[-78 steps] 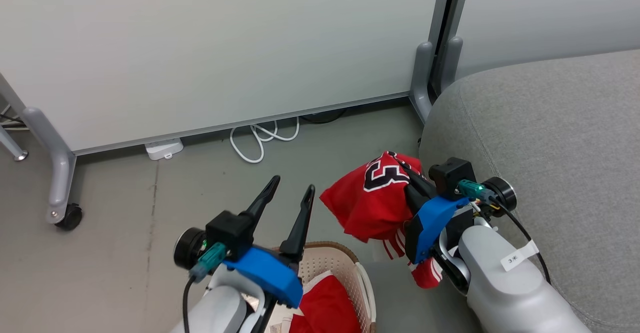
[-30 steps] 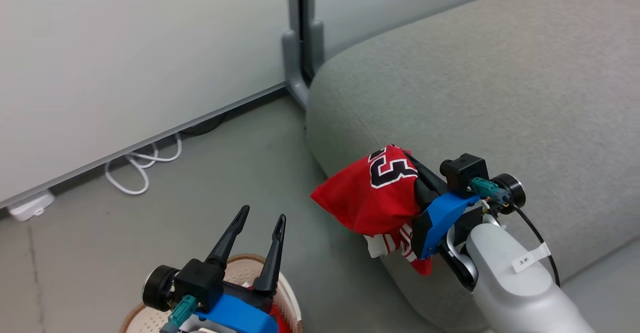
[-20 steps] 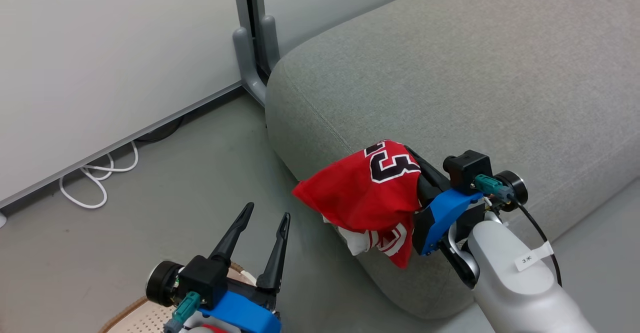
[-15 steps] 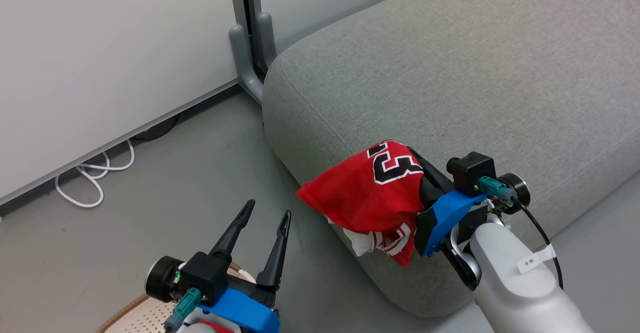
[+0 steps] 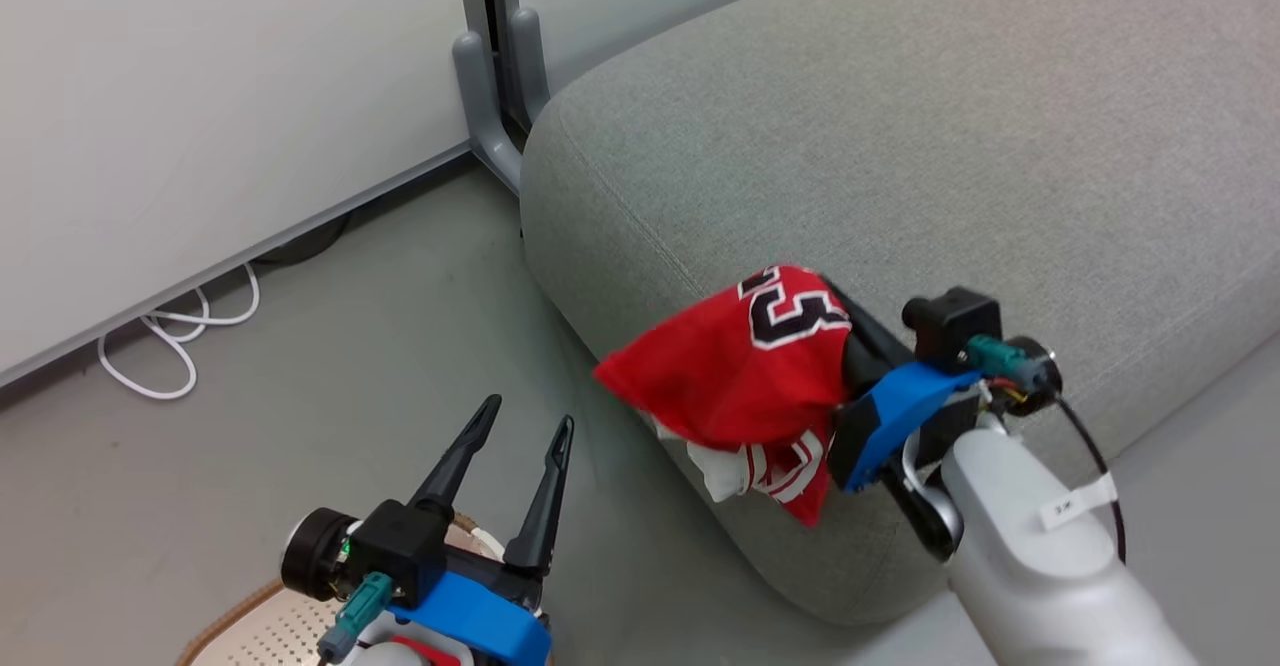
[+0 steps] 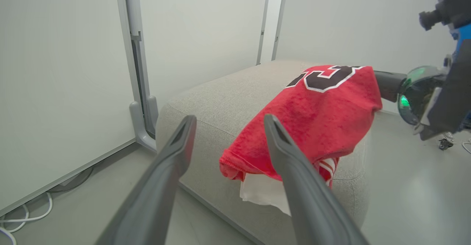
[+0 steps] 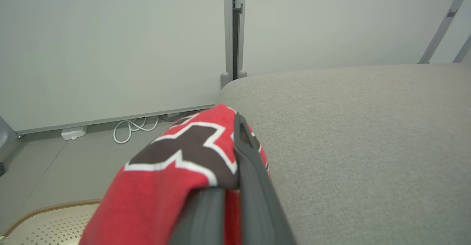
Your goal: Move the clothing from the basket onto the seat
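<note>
starting from the left, what have you got?

the basket sits low at my left. my left gripper is over its rim, fingers spread wide with nothing between them.

and next along?

the red jersey, draped over my right gripper. those fingers are pressed together with the cloth pinched between them. the bulk hangs off to the left of that gripper, sagging in front of the rounded front edge of the seat. the striped hem dangles lower than the seat top. whether it brushes the upholstery i can't tell.

so which way is the seat from there?

the broad top lies ahead and to the right of my right gripper, and its long side runs off to the right. the jersey runs the other way, from my fingertips back down and left. i'd judge it has to go forward and right, past the edge. it should ride high enough that the hem clears the curve before i let go. dropped here, it would likely slide to the floor.

which arm?

the right one. it's just beside the seat and has the cloth. the left is well apart, by the basket.
</note>
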Tool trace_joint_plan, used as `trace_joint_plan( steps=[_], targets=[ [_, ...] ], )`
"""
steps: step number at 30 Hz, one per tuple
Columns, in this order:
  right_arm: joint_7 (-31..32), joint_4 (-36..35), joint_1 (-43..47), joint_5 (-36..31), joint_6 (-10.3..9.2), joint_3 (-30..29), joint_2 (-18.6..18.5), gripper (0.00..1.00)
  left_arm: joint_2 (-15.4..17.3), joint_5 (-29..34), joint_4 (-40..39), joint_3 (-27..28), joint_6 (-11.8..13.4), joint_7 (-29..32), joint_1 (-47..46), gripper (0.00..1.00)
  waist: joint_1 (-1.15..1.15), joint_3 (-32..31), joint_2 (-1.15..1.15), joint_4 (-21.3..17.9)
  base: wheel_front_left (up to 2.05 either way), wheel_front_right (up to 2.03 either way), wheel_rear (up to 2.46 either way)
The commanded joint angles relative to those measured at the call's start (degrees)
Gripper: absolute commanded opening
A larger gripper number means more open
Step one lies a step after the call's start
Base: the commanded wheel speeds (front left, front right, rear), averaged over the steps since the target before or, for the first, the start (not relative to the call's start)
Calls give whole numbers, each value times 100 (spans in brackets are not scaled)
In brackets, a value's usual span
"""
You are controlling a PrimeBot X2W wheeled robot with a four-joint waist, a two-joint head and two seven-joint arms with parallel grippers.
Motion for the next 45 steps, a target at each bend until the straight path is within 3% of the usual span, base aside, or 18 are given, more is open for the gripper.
trace_joint_plan(
  steps=[1,7,15,20,24,33,45],
  targets=[
    [-11,46,-184,78,1,-51,-28,0,37,46,-37,52,-9,-16,-65,100,0,73,0,-6,0,0,0],
    [34,307,-993,451,1,-452,-437,0,208,156,-173,-114,-9,-16,-338,100,0,618,0,200,0,0,0],
    [8,511,-2132,865,1,-1344,-1353,0,579,267,-464,-495,-9,-16,-1034,100,0,1717,0,637,0,0,0],
    [-17,518,-2462,829,1,-1941,-2080,0,743,313,-654,-801,-9,-15,-1498,100,0,2318,0,986,0,0,0],
    [-17,509,-2453,741,1,-2472,-2381,0,876,373,-837,-907,-9,-16,-1780,100,0,2737,0,1153,0,0,0],
    [-17,1027,-2092,333,1,-3192,-2240,0,992,450,-1038,-1001,-9,-16,-2091,100,0,3286,0,1354,0,0,0],
    [-17,1238,-1891,10,0,-3604,-1953,0,969,386,-1040,-889,44,-16,-2061,100,0,3293,0,1424,0,0,0]
  ],
)
